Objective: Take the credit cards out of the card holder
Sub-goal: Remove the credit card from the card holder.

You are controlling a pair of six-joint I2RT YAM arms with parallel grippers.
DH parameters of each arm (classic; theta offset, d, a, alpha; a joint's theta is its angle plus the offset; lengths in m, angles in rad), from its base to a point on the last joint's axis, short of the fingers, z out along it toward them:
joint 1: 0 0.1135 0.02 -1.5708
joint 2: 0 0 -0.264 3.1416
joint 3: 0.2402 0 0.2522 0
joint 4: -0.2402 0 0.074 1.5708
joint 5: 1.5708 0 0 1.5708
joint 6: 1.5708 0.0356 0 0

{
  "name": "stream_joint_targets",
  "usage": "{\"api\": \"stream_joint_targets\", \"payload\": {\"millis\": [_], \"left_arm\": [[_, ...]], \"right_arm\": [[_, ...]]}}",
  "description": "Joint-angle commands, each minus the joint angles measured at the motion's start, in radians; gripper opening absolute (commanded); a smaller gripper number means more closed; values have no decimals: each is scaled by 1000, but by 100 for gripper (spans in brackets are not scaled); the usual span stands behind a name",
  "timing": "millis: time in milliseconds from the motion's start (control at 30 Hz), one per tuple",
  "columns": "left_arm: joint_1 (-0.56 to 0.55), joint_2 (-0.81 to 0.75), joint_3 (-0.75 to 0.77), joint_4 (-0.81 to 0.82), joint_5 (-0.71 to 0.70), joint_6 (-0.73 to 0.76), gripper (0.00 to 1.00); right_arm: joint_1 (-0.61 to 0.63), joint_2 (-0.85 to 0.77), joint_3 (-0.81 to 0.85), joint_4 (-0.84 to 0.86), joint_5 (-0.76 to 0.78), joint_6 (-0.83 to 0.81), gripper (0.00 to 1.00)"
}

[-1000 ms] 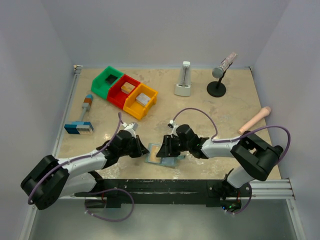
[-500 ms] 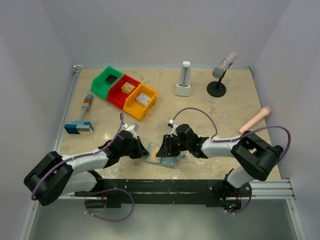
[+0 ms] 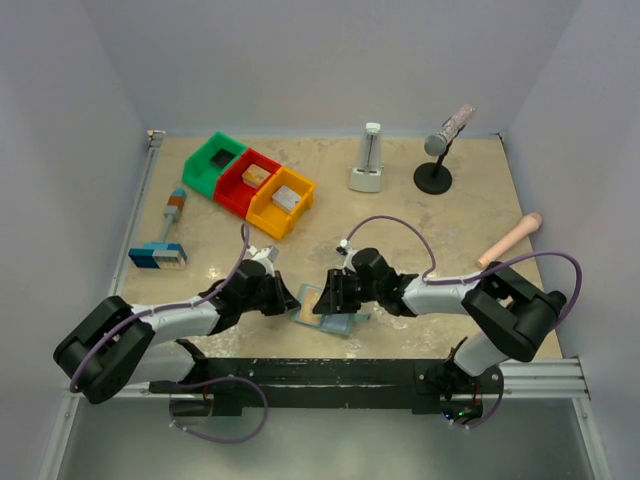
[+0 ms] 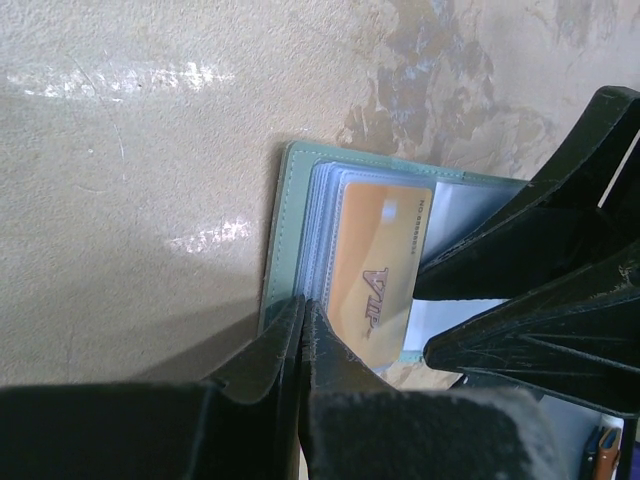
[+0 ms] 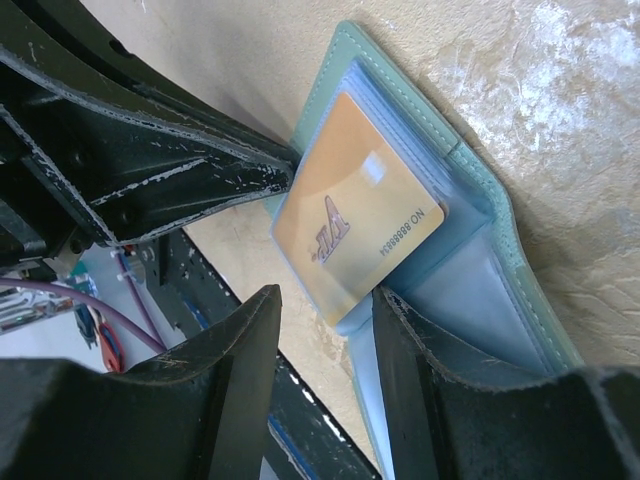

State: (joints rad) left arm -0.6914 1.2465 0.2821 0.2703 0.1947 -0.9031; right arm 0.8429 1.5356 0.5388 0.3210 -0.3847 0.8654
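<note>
Spread open on the mottled beige worktop (image 3: 420,220), near edge, between both arms: a thin light teal bifold card holder (image 4: 278,240). Tucked inside, face up, a flat orange-gold plastic card (image 4: 380,260). Pressed at the left edge by the closed jaws of the left gripper (image 4: 303,305). Straddled at the card's corner by the parted jaws of the right gripper (image 5: 328,300).
</note>
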Motion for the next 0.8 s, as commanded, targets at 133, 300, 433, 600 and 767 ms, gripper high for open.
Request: {"api": "stream_joint_targets", "payload": {"millis": [133, 300, 433, 600, 767], "left_arm": [[0, 8, -35, 66, 20, -19, 3], [0, 5, -50, 75, 15, -25, 3], [0, -2, -57, 79, 15, -30, 2], [-2, -6, -63, 87, 17, -34, 2], [0, 8, -69, 110, 29, -39, 2]], "right_arm": [[-5, -52, -36, 165, 7, 95, 47], [-7, -54, -62, 211, 26, 141, 47], [-8, -54, -79, 239, 49, 168, 47], [-13, -48, -91, 270, 61, 198, 47], [-16, -38, -97, 297, 66, 211, 47]]}}
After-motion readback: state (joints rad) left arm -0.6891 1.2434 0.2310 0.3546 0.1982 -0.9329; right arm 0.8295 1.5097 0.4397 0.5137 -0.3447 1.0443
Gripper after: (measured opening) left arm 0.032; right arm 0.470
